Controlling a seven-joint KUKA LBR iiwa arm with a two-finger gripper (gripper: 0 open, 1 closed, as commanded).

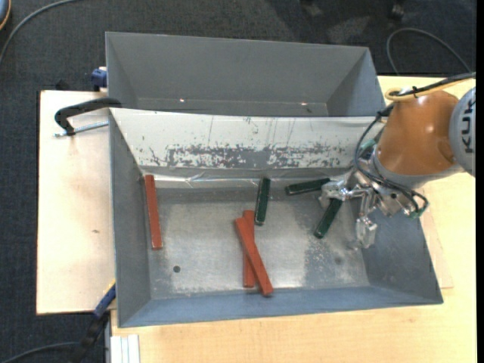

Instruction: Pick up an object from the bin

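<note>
Hovering at the right of the frame, the gripper [354, 212] stands just beside a tilted dark green stick [327, 219] on the floor of the bin [227, 74], with a second green stick [305, 188] to its upper left. The gripper is open. The step in hand is judged to be the approach, and the next move calls for centring across the tilted stick before closing and lifting.

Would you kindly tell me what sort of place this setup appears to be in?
Probably a robotics lab in an office-type room: an orange-covered robot arm reaches into a grey metal bin that sits on a pale wooden board, with dark carpeted floor around it.
</note>
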